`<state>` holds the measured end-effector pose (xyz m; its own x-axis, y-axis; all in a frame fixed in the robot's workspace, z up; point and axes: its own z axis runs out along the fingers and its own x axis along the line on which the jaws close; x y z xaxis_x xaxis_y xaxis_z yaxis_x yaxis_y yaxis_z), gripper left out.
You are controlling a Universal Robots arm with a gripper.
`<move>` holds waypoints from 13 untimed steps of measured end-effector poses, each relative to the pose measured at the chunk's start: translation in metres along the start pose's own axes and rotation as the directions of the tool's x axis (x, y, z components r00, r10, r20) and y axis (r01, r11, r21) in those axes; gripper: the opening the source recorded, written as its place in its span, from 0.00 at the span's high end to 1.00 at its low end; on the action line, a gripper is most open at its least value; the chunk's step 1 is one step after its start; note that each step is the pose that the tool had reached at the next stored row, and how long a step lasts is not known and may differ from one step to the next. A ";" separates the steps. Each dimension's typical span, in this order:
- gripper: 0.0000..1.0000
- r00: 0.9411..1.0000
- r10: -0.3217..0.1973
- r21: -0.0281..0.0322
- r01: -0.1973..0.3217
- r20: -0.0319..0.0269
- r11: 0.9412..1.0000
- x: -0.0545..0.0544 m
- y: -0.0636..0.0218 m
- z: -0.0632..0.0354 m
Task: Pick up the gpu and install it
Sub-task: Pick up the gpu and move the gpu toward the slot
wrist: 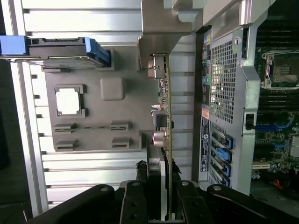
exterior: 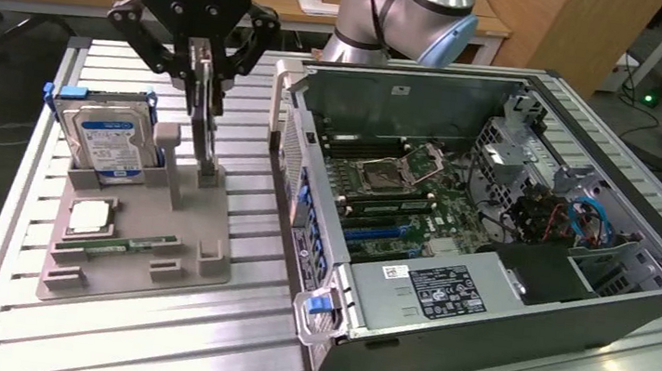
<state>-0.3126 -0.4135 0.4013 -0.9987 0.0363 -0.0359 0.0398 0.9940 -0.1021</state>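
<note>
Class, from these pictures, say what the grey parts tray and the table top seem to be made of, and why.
Parts tray: probably plastic, matte grey, with moulded-looking pockets. Table top: likely aluminium, bare and silvery, ribbed slats with soft glare.

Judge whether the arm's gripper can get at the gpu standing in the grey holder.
Yes: the gripper already grips the gpu, upright in the grey holder. The hard drive stands apart to the exterior view's left; nothing lies between gripper and card.
</note>
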 end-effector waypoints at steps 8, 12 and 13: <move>0.72 1.000 0.000 -0.005 0.000 0.000 1.000 -0.001 -0.0017 -0.0156; 0.72 1.000 0.002 -0.050 -0.002 -0.002 0.999 -0.001 -0.0019 -0.0180; 0.72 1.000 0.002 -0.061 -0.002 -0.003 0.998 -0.001 -0.0019 -0.0187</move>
<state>-0.3126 -0.4135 0.4201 -0.9987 0.0384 -0.0336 0.0398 0.9984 -0.0413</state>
